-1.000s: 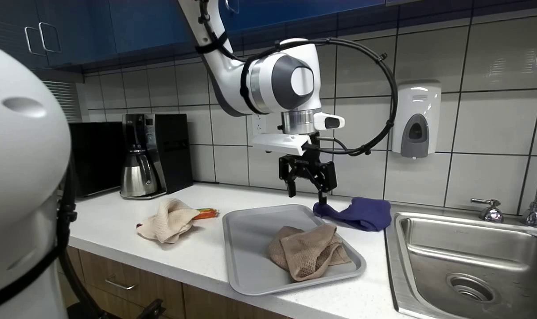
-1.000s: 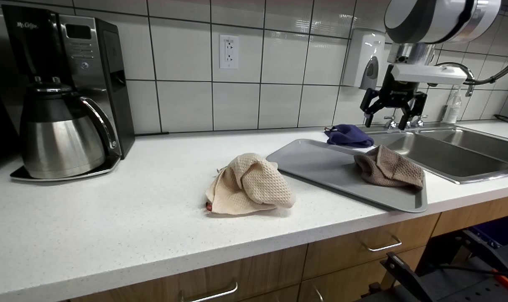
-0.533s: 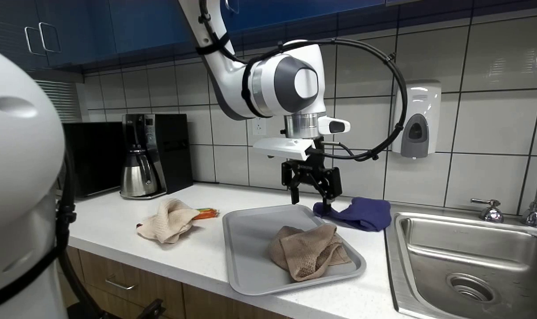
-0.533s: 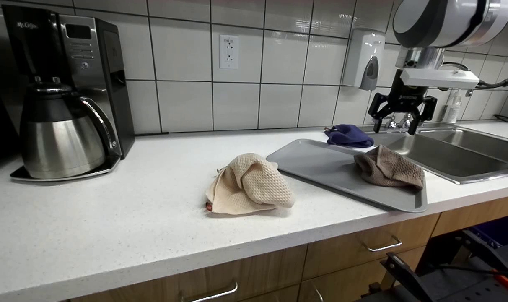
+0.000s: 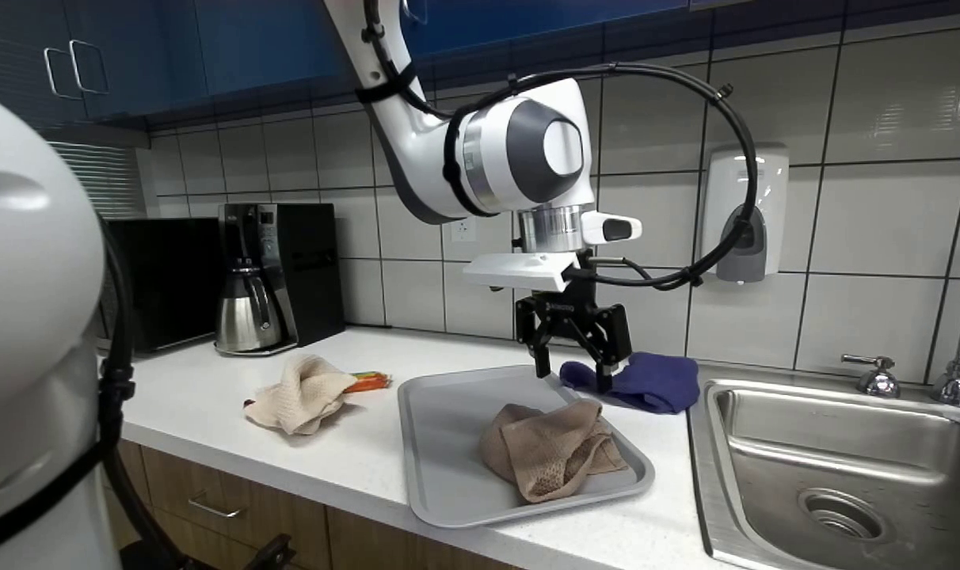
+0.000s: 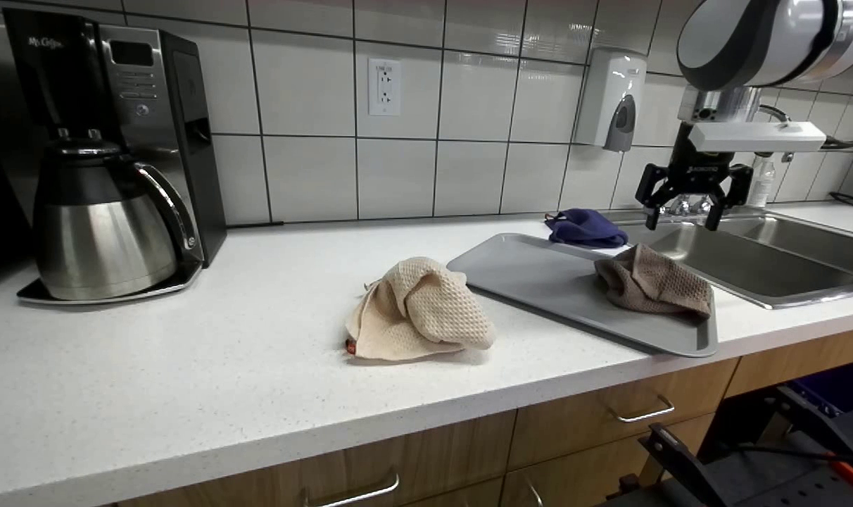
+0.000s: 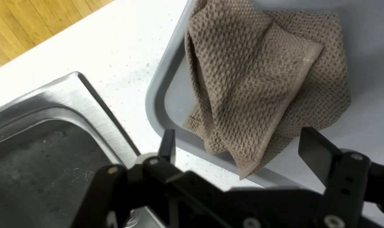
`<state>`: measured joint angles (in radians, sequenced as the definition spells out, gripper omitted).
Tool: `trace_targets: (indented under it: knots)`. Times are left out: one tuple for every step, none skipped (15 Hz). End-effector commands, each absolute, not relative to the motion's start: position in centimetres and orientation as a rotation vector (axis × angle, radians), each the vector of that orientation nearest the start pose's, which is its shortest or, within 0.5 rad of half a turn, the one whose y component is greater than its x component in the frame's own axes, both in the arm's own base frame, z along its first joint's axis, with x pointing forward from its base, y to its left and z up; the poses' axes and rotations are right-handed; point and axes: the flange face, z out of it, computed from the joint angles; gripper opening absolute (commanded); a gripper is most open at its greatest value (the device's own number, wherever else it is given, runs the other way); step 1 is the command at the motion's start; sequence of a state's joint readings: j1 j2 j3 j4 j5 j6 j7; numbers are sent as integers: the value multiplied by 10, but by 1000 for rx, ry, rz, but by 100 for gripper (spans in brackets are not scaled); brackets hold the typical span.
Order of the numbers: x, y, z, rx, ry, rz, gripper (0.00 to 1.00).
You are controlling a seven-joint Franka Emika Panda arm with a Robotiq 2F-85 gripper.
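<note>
We note the fingers wide apart, empty, near the brown cloth, which the grey tray presumably keeps off the surface.

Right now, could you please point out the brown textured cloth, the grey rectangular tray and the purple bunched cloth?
Brown textured cloth point(image 7: 261, 85), in the wrist view: middle folds.
Grey rectangular tray point(image 5: 448, 451), in an exterior view: bare base.
Purple bunched cloth point(image 6: 585, 229), in an exterior view: its middle.

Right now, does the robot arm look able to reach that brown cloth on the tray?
Probably yes. The fingers hover open and empty near the brown cloth; it lies uncovered on the gray tray, and I see nothing blocking the way.
</note>
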<state>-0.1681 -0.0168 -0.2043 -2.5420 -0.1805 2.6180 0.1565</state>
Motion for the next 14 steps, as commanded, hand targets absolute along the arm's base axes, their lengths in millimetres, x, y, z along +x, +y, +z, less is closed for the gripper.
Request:
trace_targets:
  knots:
    - [423, -168, 281, -3193, 655, -112, 100]
    - [421, -168, 278, -3189, 662, -101, 100]
    - [420, -168, 274, -3186, 669, -89, 100]
    - [419, -167, 271, -3183, 675, -78, 100]
    - [419, -167, 266, -3181, 683, -68, 100]
    - [419, -167, 263, -3178, 691, -57, 100]
    - [419, -168, 259, -3176, 703, -47, 100]
    - [419, -169, 255, -3173, 711, -36, 100]
    - [420, -170, 251, -3172, 722, -26, 100]
    - [420, -171, 246, -3168, 730, -15, 100]
    - [422, -172, 240, -3165, 738, -4, 100]
    - [422, -173, 235, -3164, 747, 3, 100]
    - [423, -174, 229, -3160, 757, 15, 100]
    - [424, -175, 224, -3158, 764, 20, 100]
